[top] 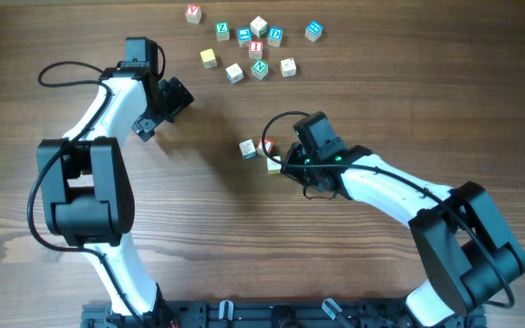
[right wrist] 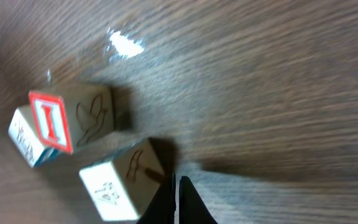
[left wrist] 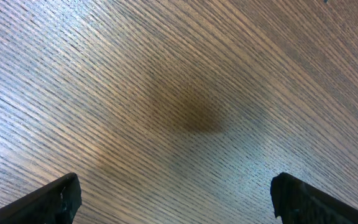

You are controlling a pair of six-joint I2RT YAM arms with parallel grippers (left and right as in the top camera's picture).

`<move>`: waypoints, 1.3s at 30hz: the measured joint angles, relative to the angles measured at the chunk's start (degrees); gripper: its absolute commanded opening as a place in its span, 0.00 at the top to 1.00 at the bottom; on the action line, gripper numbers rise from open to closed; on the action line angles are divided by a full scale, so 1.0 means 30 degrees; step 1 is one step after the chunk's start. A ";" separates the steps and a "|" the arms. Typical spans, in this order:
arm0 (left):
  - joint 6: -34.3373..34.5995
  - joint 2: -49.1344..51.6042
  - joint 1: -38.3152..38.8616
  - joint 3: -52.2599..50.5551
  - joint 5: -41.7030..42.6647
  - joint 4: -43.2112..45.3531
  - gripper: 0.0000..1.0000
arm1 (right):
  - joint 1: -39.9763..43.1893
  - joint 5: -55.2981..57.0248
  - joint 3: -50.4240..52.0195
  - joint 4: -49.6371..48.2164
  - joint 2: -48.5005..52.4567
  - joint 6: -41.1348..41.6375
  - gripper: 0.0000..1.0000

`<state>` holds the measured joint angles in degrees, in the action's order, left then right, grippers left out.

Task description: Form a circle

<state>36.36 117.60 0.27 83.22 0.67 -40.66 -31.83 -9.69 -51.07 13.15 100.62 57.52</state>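
Right wrist: right jaws, shut and empty, are sitting against the near cube [right wrist: 120, 182] of the unfinished circle [top: 264, 147] lying central on the surface [top: 199, 228]; a hard shove would be scattering it. Left jaws are gaping wide, well apart.

- Table [top: 408, 100]: brown wood with fine grain running across it.
- Loose cubes [top: 256, 49]: about eleven, scattered near the table's far edge, with green, blue and red letters.
- Red-letter cube [top: 193, 13]: far-left outlier, closest to the far edge.
- Blue cube [top: 313, 31]: alone at the scatter's right end.
- Yellow cube [top: 209, 58]: on the scatter's left side.
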 measured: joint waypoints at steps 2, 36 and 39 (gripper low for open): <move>0.0000 0.0000 0.0000 0.0000 0.0000 0.0000 0.00 | 0.0000 0.0386 0.0000 -0.0036 0.0000 0.0146 0.86; 0.0000 0.0000 0.0000 0.0000 0.0000 0.0000 0.00 | -0.0517 -0.4371 0.0000 0.0393 0.0000 0.0393 0.96; 0.0000 0.0000 0.0000 0.0000 0.0000 0.0000 0.00 | -0.1282 -0.4444 0.0000 0.0291 0.0000 0.0393 0.96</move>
<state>36.36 117.60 0.27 83.22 0.67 -40.66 -35.68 -23.03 -51.07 14.02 100.62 58.70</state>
